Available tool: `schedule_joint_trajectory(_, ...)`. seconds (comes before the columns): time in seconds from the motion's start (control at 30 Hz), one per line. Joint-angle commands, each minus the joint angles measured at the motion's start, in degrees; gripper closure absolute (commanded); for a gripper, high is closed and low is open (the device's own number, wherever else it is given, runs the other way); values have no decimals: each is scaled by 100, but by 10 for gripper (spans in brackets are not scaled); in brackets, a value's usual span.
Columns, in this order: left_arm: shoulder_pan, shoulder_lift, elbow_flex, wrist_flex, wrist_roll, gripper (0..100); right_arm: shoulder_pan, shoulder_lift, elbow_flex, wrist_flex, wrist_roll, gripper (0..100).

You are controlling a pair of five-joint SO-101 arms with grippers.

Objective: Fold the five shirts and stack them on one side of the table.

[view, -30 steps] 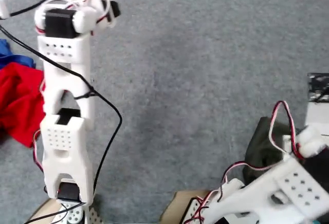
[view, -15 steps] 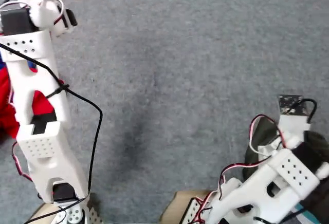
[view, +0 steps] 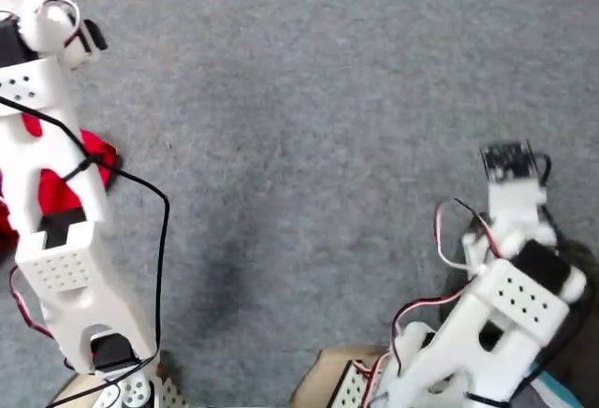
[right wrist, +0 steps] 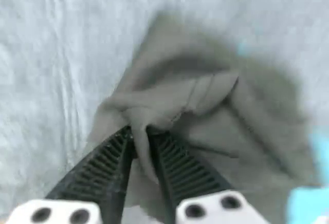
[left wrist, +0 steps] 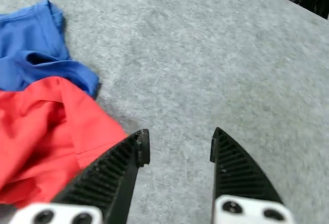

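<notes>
The left claw (left wrist: 178,147) hangs half open above the grey surface (left wrist: 221,54), nothing between its fingers; one finger is just beside the edge of a crumpled red shirt (left wrist: 41,131); a blue shirt (left wrist: 31,44) lies touching the red one. The right claw (right wrist: 141,139) is pinched narrow on a fold of a dark grey shirt (right wrist: 205,106), which lies bunched on the surface; light blue cloth (right wrist: 318,152) shows at that shirt's edge. From above, the left arm (view: 56,240) stands over the red shirt at the surface's left edge; the right arm (view: 510,305) sits at the near right corner over the grey shirt; the two heaps lie well apart.
</notes>
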Motion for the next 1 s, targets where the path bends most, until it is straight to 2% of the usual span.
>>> schedule_joint_trajectory(0.0,-290,-312,-26,53,-62,797,-1719,-66,-1675,167,-413,995)
schedule_joint_trajectory(0.1,-624,-312,-26,53,-62,797,-3600,-57,-2457,-18,-475,995)
schedule_joint_trajectory(0.2,-985,-312,-26,53,-62,797,-5455,127,-2615,-756,-475,995)
schedule_joint_trajectory(0.27,-1240,-312,-26,53,-62,797,-6264,611,-2607,-1407,-501,995)
schedule_joint_trajectory(0.33,-1459,-303,-26,53,-62,797,-6747,1323,-2642,-1916,-501,993)
schedule_joint_trajectory(0.4,-1662,-277,-26,53,-62,797,-7046,2070,-2686,-2224,-510,975)
schedule_joint_trajectory(0.47,-1829,-268,-26,53,-62,797,-7266,2738,-2897,-2233,-624,909)
schedule_joint_trajectory(0.6,-2084,-259,-18,53,-53,797,-7714,3653,-3705,-1952,-1732,825)
schedule_joint_trajectory(0.67,-2136,-259,-9,53,-53,797,-7820,3934,-4163,-1582,-1855,813)
schedule_joint_trajectory(0.83,-1996,-259,527,53,-53,797,-7538,4110,-5077,-686,-1829,810)
schedule_joint_trajectory(0.97,-1530,-259,1319,53,-62,797,-6853,3978,-5666,-18,-1530,813)
